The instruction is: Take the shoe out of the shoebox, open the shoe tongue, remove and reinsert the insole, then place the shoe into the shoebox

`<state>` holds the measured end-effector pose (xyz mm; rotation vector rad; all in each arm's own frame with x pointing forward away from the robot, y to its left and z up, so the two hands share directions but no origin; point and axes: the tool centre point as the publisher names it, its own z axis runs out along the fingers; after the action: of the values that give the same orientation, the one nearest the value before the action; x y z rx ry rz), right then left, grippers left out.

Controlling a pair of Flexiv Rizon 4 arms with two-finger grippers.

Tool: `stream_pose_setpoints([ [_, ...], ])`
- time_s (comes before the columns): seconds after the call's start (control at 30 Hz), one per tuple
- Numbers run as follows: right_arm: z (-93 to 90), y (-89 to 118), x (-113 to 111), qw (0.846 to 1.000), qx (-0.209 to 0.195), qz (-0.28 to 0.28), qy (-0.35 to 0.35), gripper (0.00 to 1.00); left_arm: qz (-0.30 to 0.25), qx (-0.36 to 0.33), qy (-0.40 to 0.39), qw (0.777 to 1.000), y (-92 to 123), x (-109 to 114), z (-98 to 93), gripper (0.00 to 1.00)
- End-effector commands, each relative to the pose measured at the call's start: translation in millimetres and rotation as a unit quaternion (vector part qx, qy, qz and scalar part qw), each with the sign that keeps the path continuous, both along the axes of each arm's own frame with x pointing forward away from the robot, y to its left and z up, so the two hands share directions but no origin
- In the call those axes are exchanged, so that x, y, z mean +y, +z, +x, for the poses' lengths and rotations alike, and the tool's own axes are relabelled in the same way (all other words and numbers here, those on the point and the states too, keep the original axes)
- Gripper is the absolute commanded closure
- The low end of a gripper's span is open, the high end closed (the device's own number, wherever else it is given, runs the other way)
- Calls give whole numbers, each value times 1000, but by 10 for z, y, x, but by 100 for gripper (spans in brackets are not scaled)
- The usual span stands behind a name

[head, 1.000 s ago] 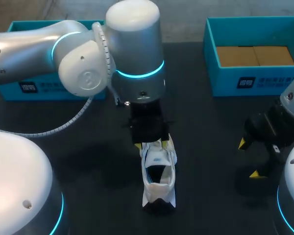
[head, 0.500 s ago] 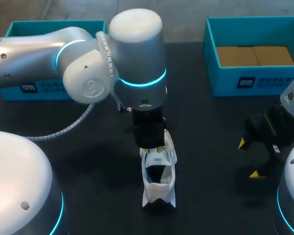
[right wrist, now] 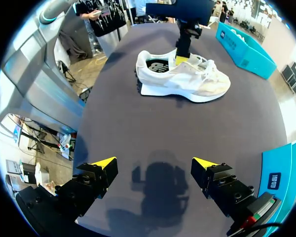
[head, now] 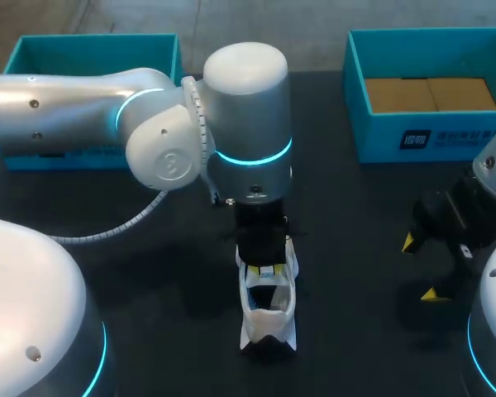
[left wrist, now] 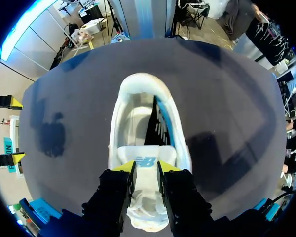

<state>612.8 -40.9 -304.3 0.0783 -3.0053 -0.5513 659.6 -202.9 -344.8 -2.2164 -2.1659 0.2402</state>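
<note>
- Our left gripper (head: pixel 263 270) is sliding along the shoe (head: pixel 269 322) toward our edge of the bench (head: pixel 355 231). A second ago it was back over the laces; now it is covering the tongue (left wrist: pixel 144 161).
- Its jaws are standing a narrow gap apart over the tongue's top edge, seemingly pinching the tongue.
- The shoe is staying put: upright, mid-bench near our edge, heel toward us, outside the shoebox (head: pixel 479 132) at the far right corner.
- Our right gripper (head: pixel 419 268) is keeping still by the right edge, jaws spread wide, empty.
- The shoebox is carrying a dark label (head: pixel 415 139) with white print, and the tongue is showing a blue logo (left wrist: pixel 145 161).
</note>
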Motion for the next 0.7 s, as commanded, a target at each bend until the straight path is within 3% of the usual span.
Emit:
stream_pose_setpoints([
  [0.03,-8,-7,6,1000,-1,-1,-1,0,-1,-6,-2,1000,128,56,-33,71],
  [0.33,-8,-7,6,1000,-1,-1,-1,0,15,9,-6,1000,16,49,-53,69],
  [0.57,-8,-7,6,1000,-1,-1,-1,0,-10,5,-2,1000,340,131,-76,61],
  [0.7,-8,-7,6,1000,-1,-1,-1,0,-2,16,13,1000,462,140,-126,63],
])
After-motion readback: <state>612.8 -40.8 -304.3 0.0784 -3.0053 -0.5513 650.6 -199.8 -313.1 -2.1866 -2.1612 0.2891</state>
